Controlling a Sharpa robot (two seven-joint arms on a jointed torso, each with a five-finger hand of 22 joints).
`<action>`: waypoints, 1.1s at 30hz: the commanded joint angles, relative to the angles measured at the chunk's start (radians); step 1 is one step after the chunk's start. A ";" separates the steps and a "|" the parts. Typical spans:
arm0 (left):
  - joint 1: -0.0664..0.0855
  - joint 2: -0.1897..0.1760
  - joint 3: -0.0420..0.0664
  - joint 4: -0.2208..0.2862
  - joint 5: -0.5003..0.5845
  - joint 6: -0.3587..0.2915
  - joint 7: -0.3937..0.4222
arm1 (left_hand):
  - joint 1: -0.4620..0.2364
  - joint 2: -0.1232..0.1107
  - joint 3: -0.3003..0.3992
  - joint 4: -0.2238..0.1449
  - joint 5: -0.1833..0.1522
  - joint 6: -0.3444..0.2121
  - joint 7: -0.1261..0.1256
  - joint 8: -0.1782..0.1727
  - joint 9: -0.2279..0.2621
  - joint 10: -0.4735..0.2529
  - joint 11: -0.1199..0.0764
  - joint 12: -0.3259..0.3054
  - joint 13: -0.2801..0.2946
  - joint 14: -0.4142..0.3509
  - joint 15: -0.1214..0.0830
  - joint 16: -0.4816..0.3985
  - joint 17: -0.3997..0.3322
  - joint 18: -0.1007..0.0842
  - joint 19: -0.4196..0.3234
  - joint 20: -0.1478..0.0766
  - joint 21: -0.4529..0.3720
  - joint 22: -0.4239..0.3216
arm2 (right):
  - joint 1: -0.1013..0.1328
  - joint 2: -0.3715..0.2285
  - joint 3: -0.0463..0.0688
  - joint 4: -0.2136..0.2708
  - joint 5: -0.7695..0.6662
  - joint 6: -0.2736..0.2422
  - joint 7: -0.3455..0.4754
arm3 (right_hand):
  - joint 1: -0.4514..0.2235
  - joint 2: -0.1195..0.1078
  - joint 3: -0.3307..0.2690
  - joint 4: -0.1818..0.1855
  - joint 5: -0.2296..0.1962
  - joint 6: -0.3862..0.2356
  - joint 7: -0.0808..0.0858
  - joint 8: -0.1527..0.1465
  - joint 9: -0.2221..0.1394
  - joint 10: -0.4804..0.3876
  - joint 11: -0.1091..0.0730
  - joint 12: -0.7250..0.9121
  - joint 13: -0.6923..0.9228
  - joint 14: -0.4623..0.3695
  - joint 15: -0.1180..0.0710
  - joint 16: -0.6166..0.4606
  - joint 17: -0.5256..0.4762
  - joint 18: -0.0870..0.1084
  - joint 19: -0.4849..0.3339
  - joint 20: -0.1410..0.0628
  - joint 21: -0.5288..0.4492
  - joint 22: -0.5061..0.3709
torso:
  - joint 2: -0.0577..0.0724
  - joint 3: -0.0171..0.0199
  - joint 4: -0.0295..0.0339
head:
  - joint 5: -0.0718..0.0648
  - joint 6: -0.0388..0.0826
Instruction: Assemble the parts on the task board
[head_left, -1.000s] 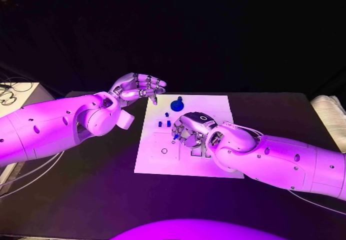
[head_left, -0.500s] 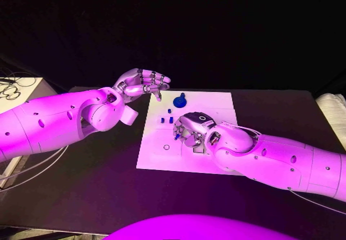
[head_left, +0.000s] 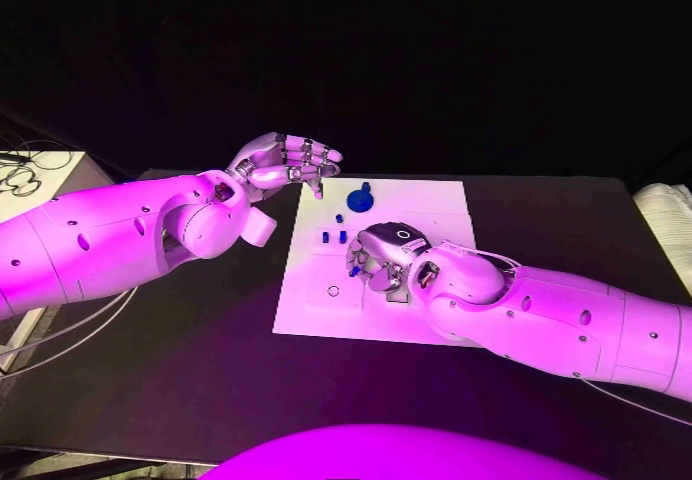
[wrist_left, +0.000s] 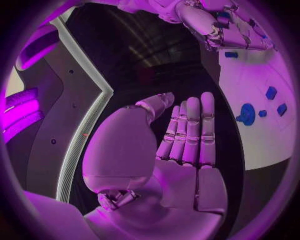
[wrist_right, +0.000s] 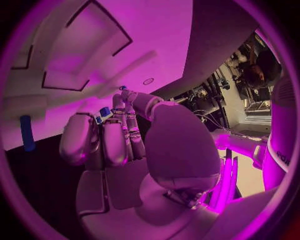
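Listing what we see: task board (head_left: 433, 215) at table (head_left: 173, 350) centre. Right hand (head_left: 378, 262) lies low over the board's middle, fingers curled, pinching 1 small blue part (wrist_right: 104, 111). Left hand (head_left: 284, 165) hovers off the board's far-left corner, fingers partly curled and together, holding nothing. Round blue part (head_left: 356, 204) sits at the far edge.

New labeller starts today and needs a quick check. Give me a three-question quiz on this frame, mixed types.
1. True or false: the silver left hand holds a blue part.
2. The round blue disc lies: A) near the far edge of the white task board; B) at its near edge; C) in the left hand.
3. What does the silver right hand pinch at its fingertips?
Key: 1 false, it holds nothing; 2 A; 3 a small blue part.
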 joint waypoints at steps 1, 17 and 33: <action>0.000 0.001 0.001 0.003 0.006 0.019 0.004 | -0.007 0.000 -0.004 -0.001 0.002 -0.007 0.001 0.004 -0.001 -0.008 -0.001 0.003 -0.001 0.004 0.001 -0.006 -0.001 0.015 0.007 -0.001 -0.006 -0.001 | -0.002 0.004 0.000 -0.008 -0.022 0.007 -0.015 | -0.005 0.005 0.005 -0.003 0.005 0.006 0.005 0.005 0.000 0.040 -0.035 0.001 0.001 0.039 -0.009 -0.004 -0.001 -0.011 0.001 -0.007 0.001 0.001 | 0.000 0.0001 0.0008 | -0.001 -0.001; 0.000 0.000 0.001 0.003 0.006 0.023 0.000 | -0.007 0.000 -0.004 -0.001 0.002 -0.007 0.001 0.004 -0.001 -0.008 -0.001 0.003 -0.001 0.004 0.001 -0.006 -0.001 0.015 0.007 -0.001 -0.006 -0.001 | -0.005 0.015 0.000 -0.025 -0.034 -0.011 -0.026 | -0.006 0.006 0.006 -0.004 0.005 0.005 0.005 0.005 0.001 0.040 -0.035 0.000 0.002 0.039 -0.009 -0.004 -0.001 -0.011 0.001 -0.007 0.003 0.003 | -0.001 -0.0003 0.0006 | 0.001 -0.004; 0.000 0.001 0.001 0.003 0.006 0.023 0.000 | -0.006 0.000 -0.005 0.000 0.002 -0.008 0.002 0.005 -0.002 -0.010 0.000 0.003 -0.001 0.004 0.001 -0.006 -0.001 0.015 0.008 0.000 -0.008 -0.002 | -0.006 0.028 -0.005 -0.036 0.001 0.062 0.037 | -0.032 -0.001 -0.006 0.000 0.008 -0.029 0.018 -0.011 0.005 0.003 -0.021 -0.026 0.003 0.032 0.002 -0.018 -0.026 -0.007 -0.012 -0.001 -0.017 -0.019 | 0.000 -0.0008 0.0002 | 0.002 -0.008</action>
